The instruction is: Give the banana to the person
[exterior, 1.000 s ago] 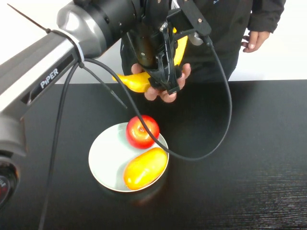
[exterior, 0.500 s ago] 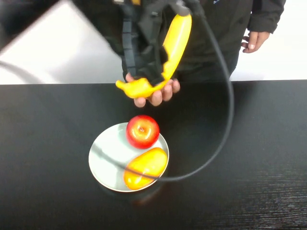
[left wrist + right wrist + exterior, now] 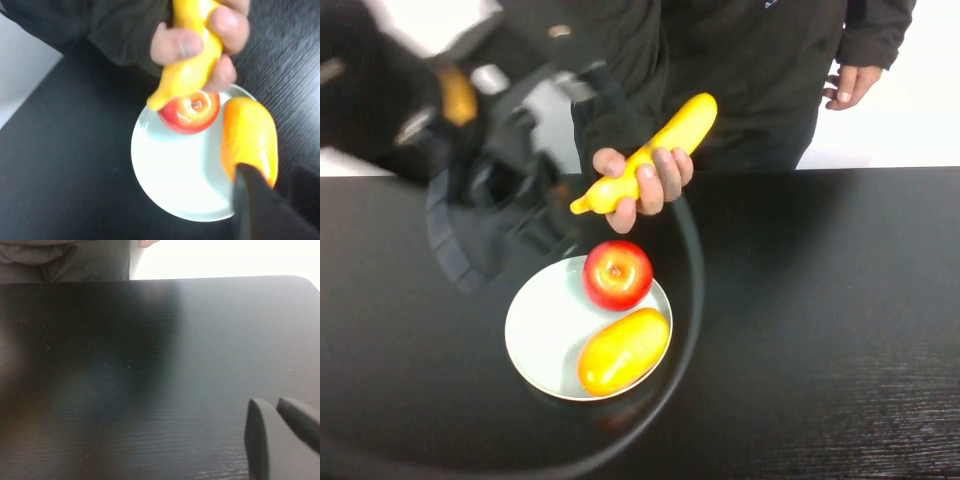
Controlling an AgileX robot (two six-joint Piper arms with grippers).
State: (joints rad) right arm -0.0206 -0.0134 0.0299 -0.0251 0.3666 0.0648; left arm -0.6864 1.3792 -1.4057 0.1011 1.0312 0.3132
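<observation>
Banana: I see the banana in the person's hand, above the far edge of the black table. It slants up toward the person's torso, thick end high, narrow end low over the table. In the left wrist view the banana overlaps the apple, hiding part of it.

Person: the person stands at the far side of the table in a dark top. One hand wraps its fingers around the banana's lower half; the other hand hangs by the side.

Left gripper: I find the left gripper as a dark blur left of the banana, above the table beside the plate, clear of the fruit. I cannot tell how its jaws stand.

Right gripper: the right gripper sits low over bare table, well away from the plate. Its two fingertips lie close together with nothing between them; I read the jaws as closed.

Plate: the white plate holds the red apple and a yellow-orange mango-like fruit, side by side.
</observation>
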